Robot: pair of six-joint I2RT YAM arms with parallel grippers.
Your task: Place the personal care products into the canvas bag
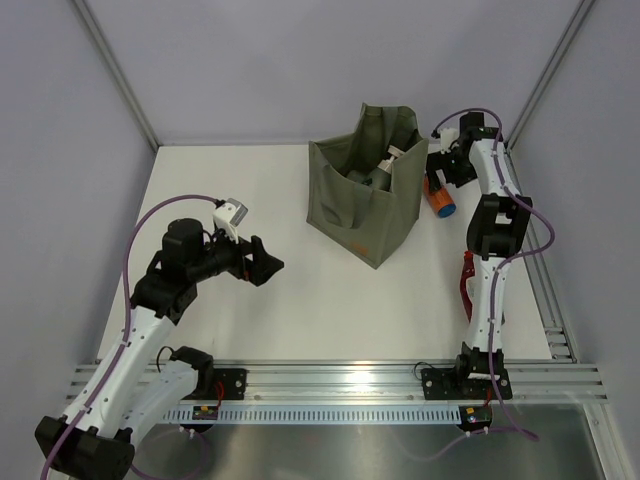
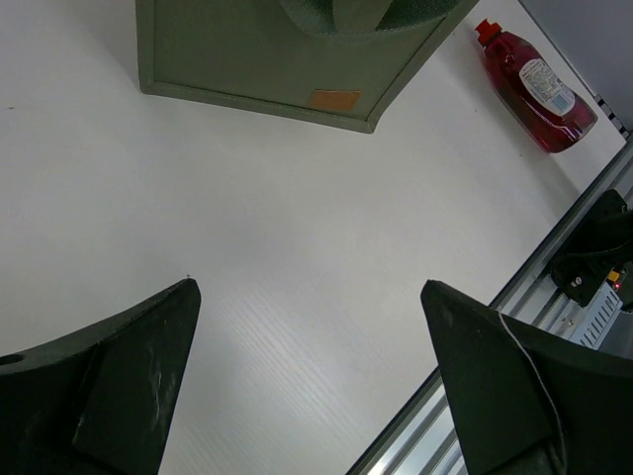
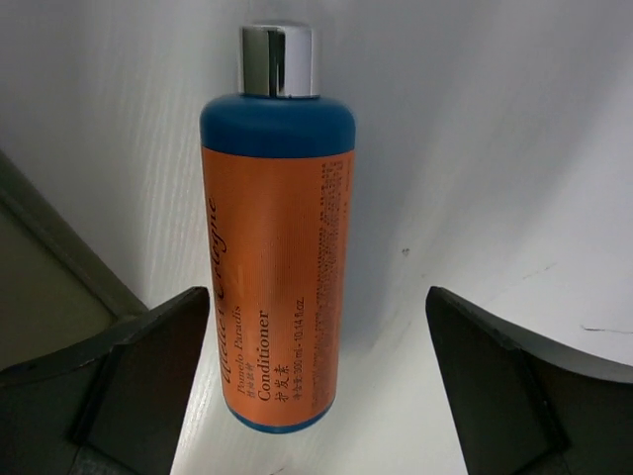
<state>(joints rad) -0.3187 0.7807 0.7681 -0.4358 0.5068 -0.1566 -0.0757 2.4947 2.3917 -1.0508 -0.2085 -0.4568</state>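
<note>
Fingers on the right arm (image 1: pixel 441 180) stand wide apart over the orange bottle (image 3: pixel 277 267), gripping nothing. The left arm's fingers (image 1: pixel 270 265) are spread just as wide above bare tabletop (image 1: pixel 250 200), well short of anything. From overhead, the orange bottle is only a small patch half hidden under the right wrist, just beside the right wall of the canvas bag (image 1: pixel 365 200). The right wrist view shows it properly: a smooth round plastic cylinder lying on the tabletop, with a glossy orange label printed "Conditioner", a blue shoulder and a shiny metal cap (image 3: pixel 278 59) pointing away from the fingers. Its base end lies between the two dark finger tips. There is clear space on the right side, while on the left I cannot tell whether it touches. Only the overhead view looks into the bag, where a grey-green bottle (image 1: pixel 383 172) with a pale pump sits among the soft folds. Only the left wrist view gives a clean look at the dark red bottle (image 2: pixel 534 84), translucent with a white label, lying near the aluminium rail (image 2: pixel 554 257). Overhead, the right arm mostly covers that bottle. The same view shows the bag's coarse olive weave, its stitched base edge and a small orange patch (image 2: pixel 334 99), far ahead of the left fingers.
</note>
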